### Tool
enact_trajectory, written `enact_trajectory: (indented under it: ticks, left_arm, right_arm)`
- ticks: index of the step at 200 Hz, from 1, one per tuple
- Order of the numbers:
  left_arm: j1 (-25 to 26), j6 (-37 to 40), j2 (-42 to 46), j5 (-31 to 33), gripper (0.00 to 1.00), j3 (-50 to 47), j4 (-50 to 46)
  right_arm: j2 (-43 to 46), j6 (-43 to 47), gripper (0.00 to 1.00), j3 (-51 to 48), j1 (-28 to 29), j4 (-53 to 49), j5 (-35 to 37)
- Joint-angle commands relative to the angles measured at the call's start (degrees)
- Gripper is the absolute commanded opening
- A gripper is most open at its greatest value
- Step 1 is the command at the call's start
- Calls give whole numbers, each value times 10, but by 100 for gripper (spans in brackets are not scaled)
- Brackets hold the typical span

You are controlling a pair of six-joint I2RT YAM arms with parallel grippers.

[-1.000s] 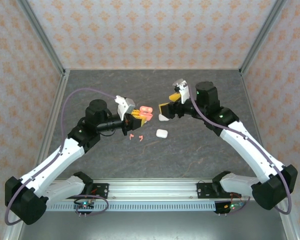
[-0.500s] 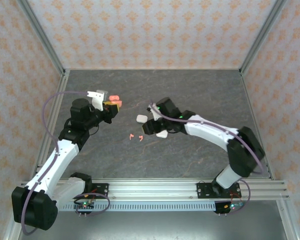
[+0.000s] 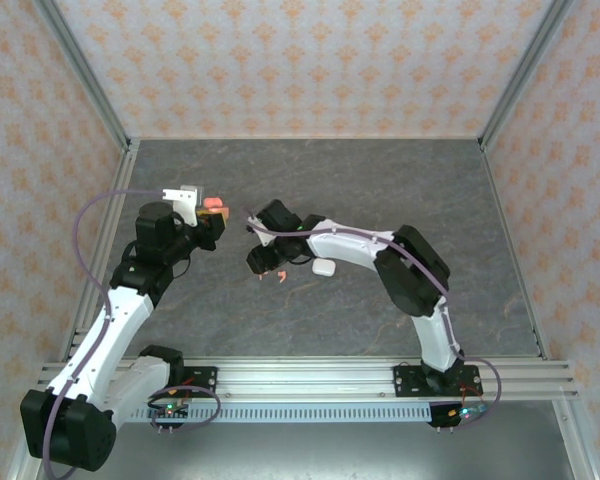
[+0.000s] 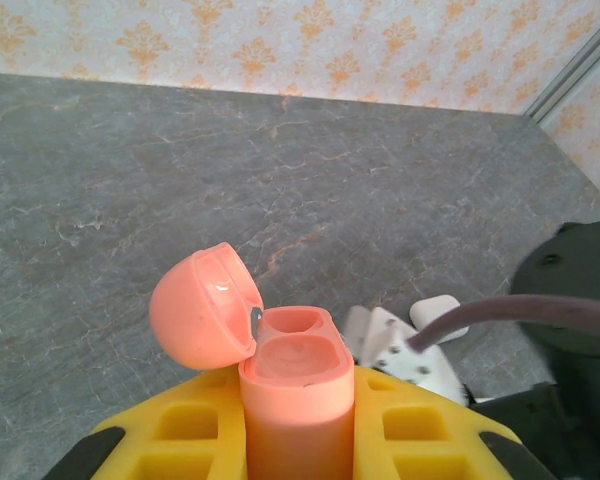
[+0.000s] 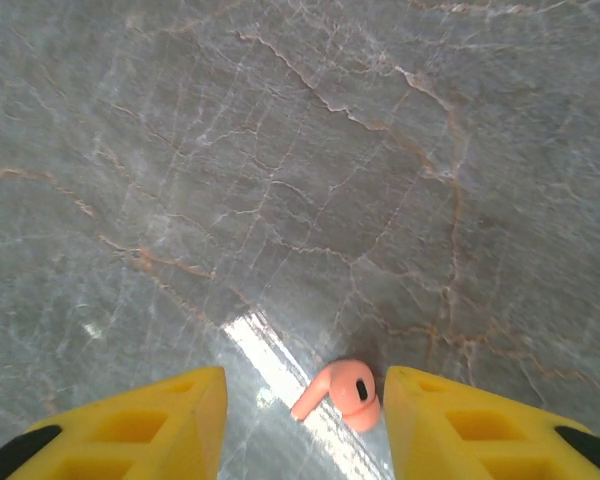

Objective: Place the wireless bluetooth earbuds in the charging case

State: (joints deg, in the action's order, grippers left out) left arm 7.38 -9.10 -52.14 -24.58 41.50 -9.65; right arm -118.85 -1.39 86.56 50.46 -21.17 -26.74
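Note:
My left gripper (image 3: 208, 216) is shut on a coral-red charging case (image 4: 295, 380), held upright above the table. Its round lid (image 4: 200, 310) is flipped open to the left and both wells look empty. My right gripper (image 3: 261, 262) reaches far left and hangs low over the table, open. A coral-red earbud (image 5: 345, 392) lies on the table between its yellow fingers (image 5: 180, 410), close to the right one and untouched. In the top view a coral earbud (image 3: 280, 278) shows just beside that gripper. White earbuds are out of view.
A white closed case (image 3: 323, 267) lies on the dark stone table (image 3: 380, 190) just right of the right gripper, also in the left wrist view as the white case (image 4: 435, 312). Patterned walls and metal rails enclose the table on three sides.
The right arm swung left and came down over the coral earbuds. The left arm drew back to the left with the open coral case in its grip.

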Motion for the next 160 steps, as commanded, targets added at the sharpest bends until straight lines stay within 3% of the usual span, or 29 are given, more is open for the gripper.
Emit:
enact_trajectory:
  ticks: [1, 72, 160]
  left_arm:
    - [-3, -1, 9, 8, 0, -3, -8]
    - [-3, -5, 7, 1, 0, -3, -6]
    - [-3, -4, 13, -14, 0, -4, -5]
  right_arm:
    - [-29, 23, 44, 30, 6, -49, 13]
    - [-53, 38, 39, 36, 17, -77, 18]
    - [-28, 42, 21, 21, 18, -73, 55]
